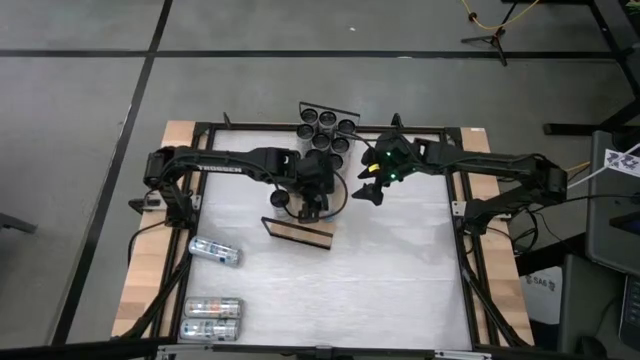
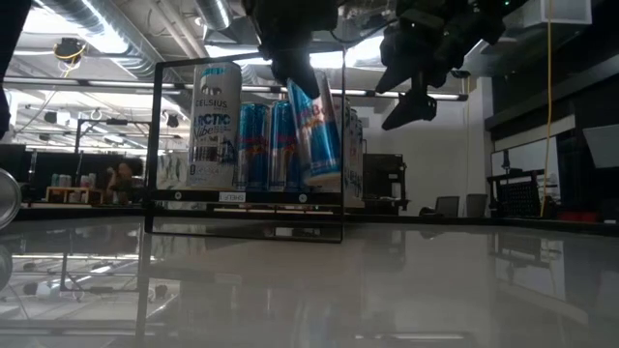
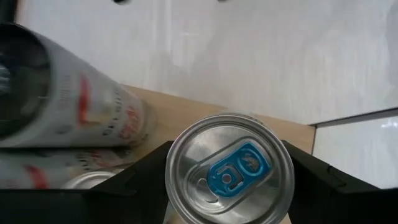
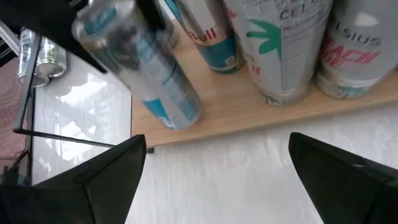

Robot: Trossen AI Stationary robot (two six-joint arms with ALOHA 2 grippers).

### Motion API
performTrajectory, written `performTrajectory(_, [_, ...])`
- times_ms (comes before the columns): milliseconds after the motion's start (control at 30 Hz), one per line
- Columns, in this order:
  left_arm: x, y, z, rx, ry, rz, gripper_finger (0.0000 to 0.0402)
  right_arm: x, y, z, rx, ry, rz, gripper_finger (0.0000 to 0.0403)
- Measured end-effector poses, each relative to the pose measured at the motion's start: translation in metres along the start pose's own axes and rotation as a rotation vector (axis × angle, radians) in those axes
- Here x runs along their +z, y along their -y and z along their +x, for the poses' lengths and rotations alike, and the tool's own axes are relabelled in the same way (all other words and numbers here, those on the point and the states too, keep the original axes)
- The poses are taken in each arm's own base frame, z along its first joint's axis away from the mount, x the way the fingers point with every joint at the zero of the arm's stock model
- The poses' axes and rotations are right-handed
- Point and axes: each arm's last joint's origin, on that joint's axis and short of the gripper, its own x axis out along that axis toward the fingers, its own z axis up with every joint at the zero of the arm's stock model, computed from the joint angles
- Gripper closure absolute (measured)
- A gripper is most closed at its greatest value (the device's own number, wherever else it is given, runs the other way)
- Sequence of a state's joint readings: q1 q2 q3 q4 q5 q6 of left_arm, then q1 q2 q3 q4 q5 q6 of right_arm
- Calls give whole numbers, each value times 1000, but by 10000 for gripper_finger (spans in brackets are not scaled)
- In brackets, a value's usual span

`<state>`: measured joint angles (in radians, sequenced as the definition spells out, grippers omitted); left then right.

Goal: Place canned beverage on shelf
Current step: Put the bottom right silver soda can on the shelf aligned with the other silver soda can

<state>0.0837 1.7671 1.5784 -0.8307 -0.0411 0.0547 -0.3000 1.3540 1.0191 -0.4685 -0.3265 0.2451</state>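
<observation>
We see the left gripper clamped on a tilted blue-and-silver can, its base touching the shelf at the board's open end. Standing cans crowd the shelf's far end; labels read "CELSIUS" and "ARCTIC". The right gripper hovers just beside, jaws wide, holding nothing. Three cans lie near the table's left edge. The left wrist view shows the held can's blue pull tab.
</observation>
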Motion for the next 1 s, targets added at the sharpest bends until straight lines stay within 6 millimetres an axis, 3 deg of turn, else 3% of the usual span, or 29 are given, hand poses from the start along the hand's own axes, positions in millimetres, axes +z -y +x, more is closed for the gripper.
performTrajectory(133, [-2, 1, 11, -7, -37, 1, 172, 0, 0, 0, 0, 3, -1, 15])
performTrajectory(533, [-2, 1, 12, -3, -40, 4, 171, 0, 0, 0, 0, 4, -16, 15])
performTrajectory(1000, [-1, 1, 11, -4, -31, 4, 129, 0, 0, 0, 0, 4, -17, 15])
